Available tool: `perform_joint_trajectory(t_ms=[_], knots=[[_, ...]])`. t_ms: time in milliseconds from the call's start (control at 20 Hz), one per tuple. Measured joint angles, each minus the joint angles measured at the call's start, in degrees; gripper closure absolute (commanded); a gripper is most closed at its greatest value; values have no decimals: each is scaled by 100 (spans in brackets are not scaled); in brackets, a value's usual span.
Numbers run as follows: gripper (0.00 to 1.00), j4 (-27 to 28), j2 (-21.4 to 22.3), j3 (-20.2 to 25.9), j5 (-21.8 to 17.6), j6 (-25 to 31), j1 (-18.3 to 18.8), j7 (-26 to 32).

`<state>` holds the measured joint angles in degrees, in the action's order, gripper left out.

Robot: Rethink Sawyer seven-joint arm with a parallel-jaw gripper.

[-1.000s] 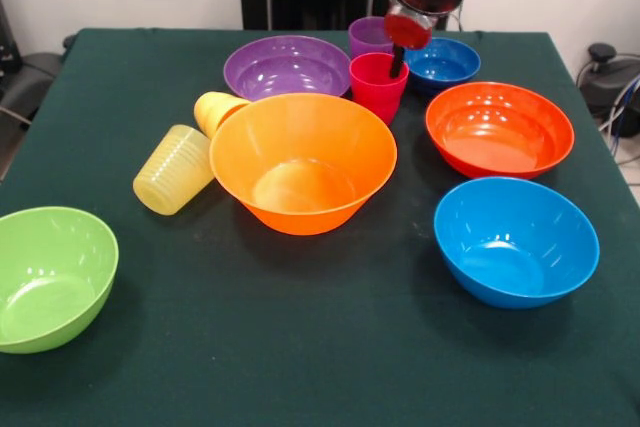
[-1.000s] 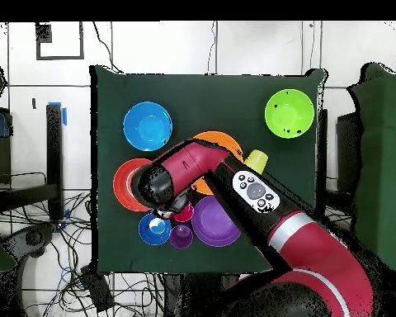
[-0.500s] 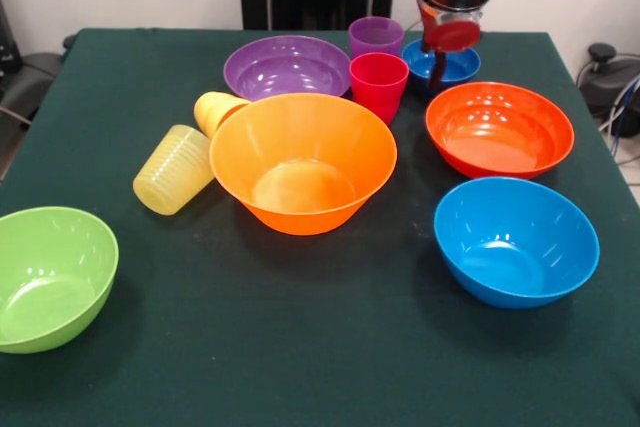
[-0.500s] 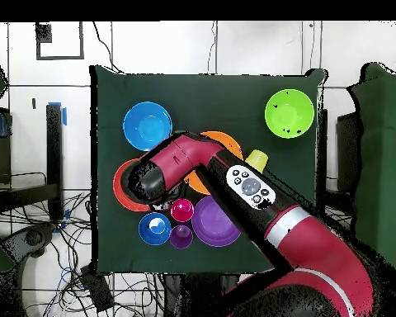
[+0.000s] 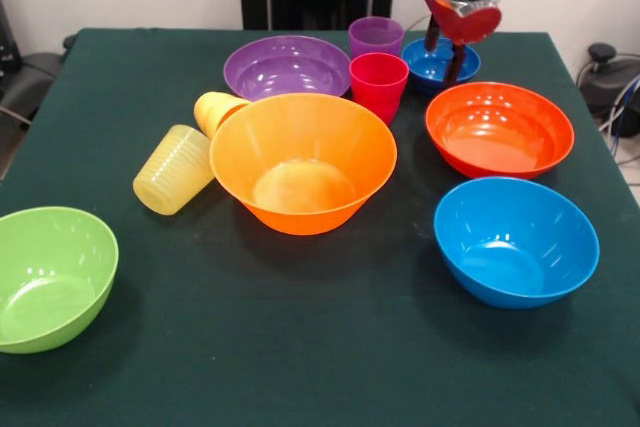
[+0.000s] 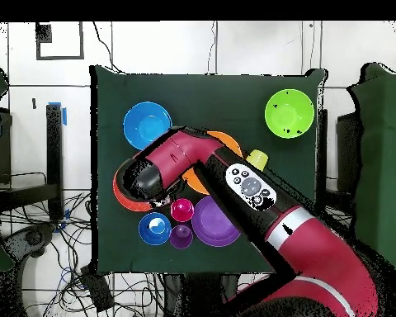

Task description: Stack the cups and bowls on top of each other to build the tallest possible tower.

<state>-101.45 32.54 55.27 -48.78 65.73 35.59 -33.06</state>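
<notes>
My gripper (image 5: 444, 50) hangs open and empty in front of the small dark blue bowl (image 5: 425, 65), at the far edge of the red-orange bowl (image 5: 498, 127). Left of it the red-pink cup (image 5: 378, 82) and purple cup (image 5: 375, 37) stand upright beside the purple bowl (image 5: 285, 65). The largest orange-yellow bowl (image 5: 300, 162) sits mid-table. Against its left side lie the tipped orange-yellow cup (image 5: 217, 109) and ribbed pale yellow cup (image 5: 175, 169). The light blue bowl (image 5: 515, 239) and lime green bowl (image 5: 45, 277) stand apart near the front. Nothing is stacked.
In the overhead view the red arm (image 6: 234, 173) crosses the orange-yellow bowl and covers much of the red-orange bowl (image 6: 121, 194). The dark green tablecloth (image 5: 300, 347) covers the table. Cables and chairs lie off the table's sides.
The gripper left the red-pink cup, which stayed put, and swung right and slightly up to above the red-orange bowl's far edge.
</notes>
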Motion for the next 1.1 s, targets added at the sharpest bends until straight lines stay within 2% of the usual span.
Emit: perform_joint_trajectory(t_ms=[450,1100], knots=[[0,-119,674,-19,-1,0,236,0],[0,-360,1171,-304,-36,-92,376,0]])
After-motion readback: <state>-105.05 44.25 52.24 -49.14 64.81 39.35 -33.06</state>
